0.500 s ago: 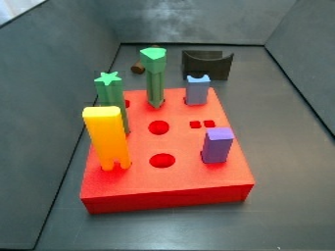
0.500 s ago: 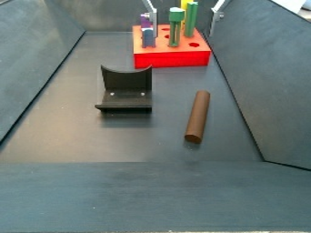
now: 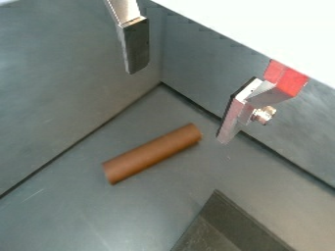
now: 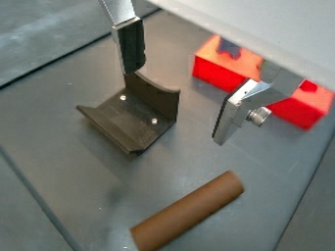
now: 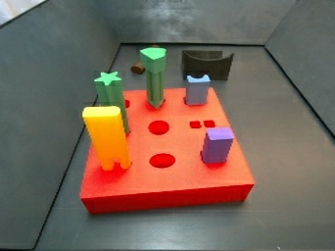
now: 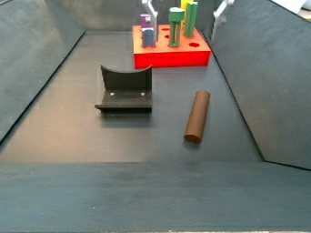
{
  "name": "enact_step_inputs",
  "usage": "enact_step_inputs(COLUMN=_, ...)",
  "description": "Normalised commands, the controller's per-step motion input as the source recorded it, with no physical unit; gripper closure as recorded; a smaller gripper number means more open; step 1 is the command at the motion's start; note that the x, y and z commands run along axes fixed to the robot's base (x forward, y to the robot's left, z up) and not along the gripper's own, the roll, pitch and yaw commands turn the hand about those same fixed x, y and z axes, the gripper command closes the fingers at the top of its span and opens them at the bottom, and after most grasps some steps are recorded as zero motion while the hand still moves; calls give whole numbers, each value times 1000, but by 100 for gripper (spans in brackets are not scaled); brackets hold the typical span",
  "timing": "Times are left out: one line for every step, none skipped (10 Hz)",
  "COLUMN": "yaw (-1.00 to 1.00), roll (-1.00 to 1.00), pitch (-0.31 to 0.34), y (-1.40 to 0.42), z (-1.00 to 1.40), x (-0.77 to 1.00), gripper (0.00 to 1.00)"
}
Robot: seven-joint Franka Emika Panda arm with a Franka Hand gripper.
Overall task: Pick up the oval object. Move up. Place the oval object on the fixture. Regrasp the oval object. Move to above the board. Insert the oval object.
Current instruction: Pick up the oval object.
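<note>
The oval object is a brown rod (image 6: pixel 195 116) lying flat on the grey floor, to the right of the fixture (image 6: pixel 124 89). It also shows in both wrist views (image 3: pixel 153 153) (image 4: pixel 190 212). My gripper (image 3: pixel 179 104) (image 4: pixel 178 105) hangs high above the floor, open and empty, with nothing between its silver fingers (image 4: pixel 128 49). The rod lies below it and off to one side, well apart from both fingers. The red board (image 5: pixel 170 181) with round holes (image 5: pixel 164 160) stands behind the fixture (image 4: pixel 131 116). Only fingertips (image 6: pixel 223 9) show at the top edge of a side view.
Several pieces stand in the board: a yellow block (image 5: pixel 105 135), a green star post (image 5: pixel 109 90), a tall green post (image 5: pixel 155 76), a blue piece (image 5: pixel 197 88) and a purple block (image 5: pixel 217 145). Sloping grey walls (image 6: pixel 36 82) close in the floor on both sides.
</note>
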Motion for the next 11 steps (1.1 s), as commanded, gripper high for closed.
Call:
enact_step_inputs(yaw=-443, roll=-266, pitch=-36, y=309, z=-497, x=274, gripper=0)
enact_step_inputs(yaw=-257, roll=-320, pitch=0, y=309, z=-460, x=343, gripper=0)
enact_step_inputs(yaw=-257, roll=-309, pitch=0, y=320, z=-489, x=314, gripper=0)
enact_step_inputs(yaw=-191, roll=-291, pitch=-7, y=349, z=-520, x=366, gripper=0)
enact_step_inputs(yaw=-177, roll=-287, pitch=-40, y=351, z=-537, x=289, gripper=0)
enact_step_inputs(yaw=-183, roll=-221, pitch=-90, y=329, z=-740, x=-197, gripper=0)
enact_step_inputs(yaw=-111, roll=-216, pitch=-131, y=194, z=-743, x=-891, gripper=0)
enact_step_inputs(yaw=-89, roll=-209, pitch=-131, y=183, z=-729, x=-951, gripper=0)
enact_step_inputs(yaw=-11, roll=-219, pitch=-231, y=174, z=-571, x=-734, gripper=0)
enact_step_inputs(yaw=0, roll=-174, pitch=-306, y=171, z=-537, x=-414, gripper=0)
enact_step_inputs(yaw=-23, roll=-154, pitch=-256, y=251, z=-471, x=-57, gripper=0)
